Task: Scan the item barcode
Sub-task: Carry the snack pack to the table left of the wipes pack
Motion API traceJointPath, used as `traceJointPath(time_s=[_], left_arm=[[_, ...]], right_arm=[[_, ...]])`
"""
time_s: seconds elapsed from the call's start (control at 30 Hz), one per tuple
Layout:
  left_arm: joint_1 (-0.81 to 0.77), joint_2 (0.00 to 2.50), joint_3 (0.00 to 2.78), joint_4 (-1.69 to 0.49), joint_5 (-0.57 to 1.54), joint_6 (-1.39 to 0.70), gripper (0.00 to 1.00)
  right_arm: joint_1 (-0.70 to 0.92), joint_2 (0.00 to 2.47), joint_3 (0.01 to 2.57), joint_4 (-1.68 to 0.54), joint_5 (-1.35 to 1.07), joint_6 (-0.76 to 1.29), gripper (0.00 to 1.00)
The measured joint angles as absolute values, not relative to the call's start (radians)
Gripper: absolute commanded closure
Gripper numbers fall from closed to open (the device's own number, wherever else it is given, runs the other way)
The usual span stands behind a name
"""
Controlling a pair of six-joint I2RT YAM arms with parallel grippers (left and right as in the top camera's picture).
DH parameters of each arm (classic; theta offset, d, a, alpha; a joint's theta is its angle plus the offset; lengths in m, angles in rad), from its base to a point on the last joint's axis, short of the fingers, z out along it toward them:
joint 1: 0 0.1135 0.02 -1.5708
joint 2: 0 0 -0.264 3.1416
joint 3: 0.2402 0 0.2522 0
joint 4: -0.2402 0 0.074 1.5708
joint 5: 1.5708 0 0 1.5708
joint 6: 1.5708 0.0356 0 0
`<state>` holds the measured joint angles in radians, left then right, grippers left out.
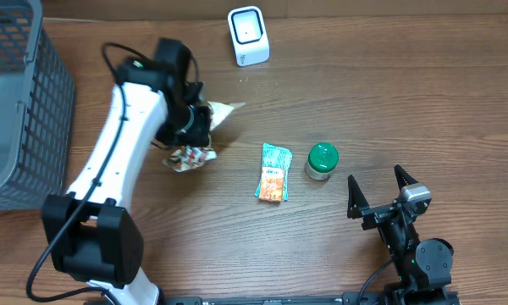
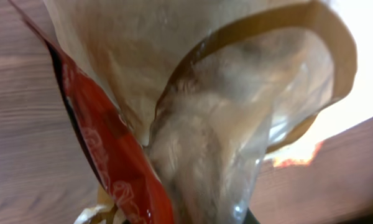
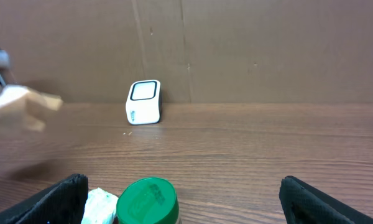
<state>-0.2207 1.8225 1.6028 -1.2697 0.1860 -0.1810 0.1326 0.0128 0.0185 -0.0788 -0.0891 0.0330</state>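
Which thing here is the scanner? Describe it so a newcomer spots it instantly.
Look along the far edge of the wooden table, right of the grey mesh basket. A small white box stands there alone. Unlike the green-lidded jar and the flat carton mid-table, it is plain white with a dark-rimmed face.

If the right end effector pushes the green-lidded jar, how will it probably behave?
The green-lidded jar looks rigid, so it should not deform in a grip. It stands upright and is round, so a low push probably slides it, while a high push might tip it and let it roll.
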Motion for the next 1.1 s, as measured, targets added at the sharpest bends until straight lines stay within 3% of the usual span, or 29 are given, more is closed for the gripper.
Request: traceJointPath(time_s=[0.2, 0.5, 0.93, 1.1], left_arm=[[-0.306, 1.826, 1.399, -1.078, 0.117, -0.303, 0.96], [-0.369, 1.826, 1.225, -0.96, -0.037, -0.559, 0.96], [-0.369, 1.815, 1.092, -0.792, -0.087, -0.683, 0.67], [-0.369, 1.812, 1.075, -0.777, -0.088, -0.686, 0.65]], right_arm=[[0.133, 0.013, 0.019, -0.079, -0.089, 0.034, 0.0], [0.133, 0.013, 0.019, -0.079, -0.09, 0.033, 0.0], [0.133, 0.013, 0.019, -0.08, -0.09, 0.033, 0.0], [0.133, 0.013, 0.019, -0.079, -0.09, 0.033, 0.0]])
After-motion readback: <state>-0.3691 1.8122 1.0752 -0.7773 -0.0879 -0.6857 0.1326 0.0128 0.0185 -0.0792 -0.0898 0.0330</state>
